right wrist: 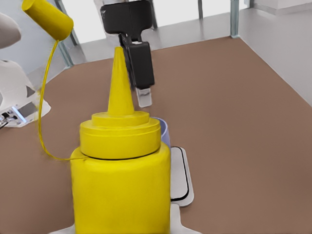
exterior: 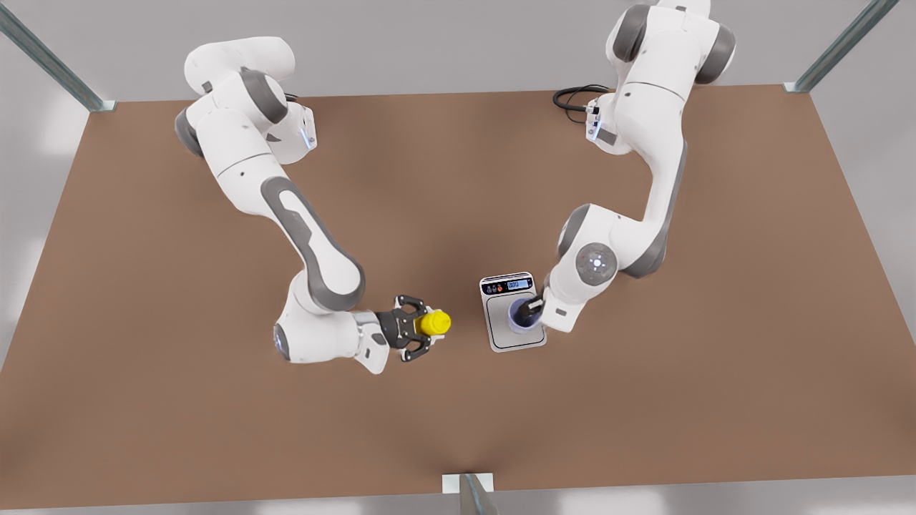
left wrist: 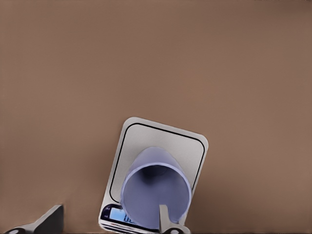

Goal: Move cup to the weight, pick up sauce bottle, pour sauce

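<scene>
**Cup on the scale, bottle in the other gripper's reach**

Front view: the cup (exterior: 523, 317) stands on the weight (exterior: 512, 312), toward the platform's edge on the front view's right. The left gripper (exterior: 533, 309) hangs right over it, one finger reaching into the cup's mouth, so the arm looks to be at the point of setting it down or letting go. On the front view's left, the right gripper (exterior: 418, 329) lies level with the table (exterior: 644, 429), its fingers spread on either side of the sauce bottle (exterior: 434, 323).

Left wrist view: the cup (left wrist: 155, 187) sits inside the platform's dark outline on the weight (left wrist: 190, 146). One fingertip (left wrist: 164, 217) crosses the rim; the jaws look parted, not pinching the wall.

Right wrist view: the sauce bottle (right wrist: 120, 175) stands upright close between the right gripper's fingers, nozzle up, cap dangling on its tether. Whether the jaws press it cannot be told. Beyond, the left gripper's fingers (right wrist: 140, 73) hang over the cup (right wrist: 164, 131).
</scene>
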{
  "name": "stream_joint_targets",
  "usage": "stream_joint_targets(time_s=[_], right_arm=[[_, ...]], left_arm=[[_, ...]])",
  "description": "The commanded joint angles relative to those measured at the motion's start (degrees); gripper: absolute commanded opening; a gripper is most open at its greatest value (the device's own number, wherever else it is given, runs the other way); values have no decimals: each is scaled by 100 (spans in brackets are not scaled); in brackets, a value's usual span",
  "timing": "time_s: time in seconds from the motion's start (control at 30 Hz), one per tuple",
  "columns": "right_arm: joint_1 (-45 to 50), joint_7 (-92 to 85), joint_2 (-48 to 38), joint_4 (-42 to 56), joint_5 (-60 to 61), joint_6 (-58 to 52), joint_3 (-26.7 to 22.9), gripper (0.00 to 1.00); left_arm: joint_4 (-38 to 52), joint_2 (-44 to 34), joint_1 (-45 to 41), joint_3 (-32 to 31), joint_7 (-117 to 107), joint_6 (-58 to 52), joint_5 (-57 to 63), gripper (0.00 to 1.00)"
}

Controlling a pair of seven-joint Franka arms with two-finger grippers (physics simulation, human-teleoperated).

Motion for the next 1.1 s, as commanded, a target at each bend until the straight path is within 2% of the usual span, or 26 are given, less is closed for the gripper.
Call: stream_joint_targets(time_s=[0.0, 0.07, 0.13, 0.2, 0.23, 0.27, 0.3, 0.43, 0.7, 0.73, 0.8, 0.83, 0.9, 1.07], right_arm=[[59, 102, 0, -4, -19, 85, -4, 51], [393, 797, 26, 400, -546, 191, -39, 51], [631, 1096, 35, 514, -749, 357, -56, 51], [1026, 1701, 44, 681, -1100, 366, -407, 51], [1342, 1991, 44, 681, -1118, 366, -819, 51], [1641, 2194, 44, 681, -1127, 358, -1224, 51], [1817, 2343, 44, 681, -1240, 340, -1409, 51], [2011, 2810, 35, 681, -2049, 278, -1419, 50], [2064, 2819, 0, 681, -2234, 217, -1366, 50], [1714, 2539, -17, 681, -1945, -99, -1060, 50], [219, 1967, -70, 655, -1900, -398, 487, 50], [-458, 1545, -53, 541, -1900, -503, 1086, 50], [-1504, 736, -26, 198, -1874, -653, 1903, 50], [-2840, -2146, 176, -531, -837, -1277, 2009, 51]], left_arm=[[73, -139, 93, 13, 13, -203, -186, 100], [1295, -228, 981, 4, 645, -2013, -275, 100], [1708, -228, 1711, 4, 2868, -2586, 120, 100], [1735, -192, 1799, -5, 3872, -2340, 920, 100], [1726, -236, 1781, -5, 3872, -2349, 1070, 100], [1499, -710, 1860, -14, 3872, -2375, 1070, 100], [1076, -992, 1878, -14, 3854, -2349, 1070, 100], [1067, -904, 1895, -14, 3854, -2208, 1070, 100], [1067, -843, 1895, -14, 3854, -2138, 1070, 100], [1067, -825, 1895, -14, 3854, -2138, 1070, 100], [1067, -825, 1895, -14, 3854, -2102, 1070, 100], [1067, -825, 1895, -14, 3854, -2102, 1070, 100], [1067, -808, 1895, -14, 3845, -2094, 1070, 100], [1067, -808, 1895, -14, 3845, -2094, 1070, 100]])
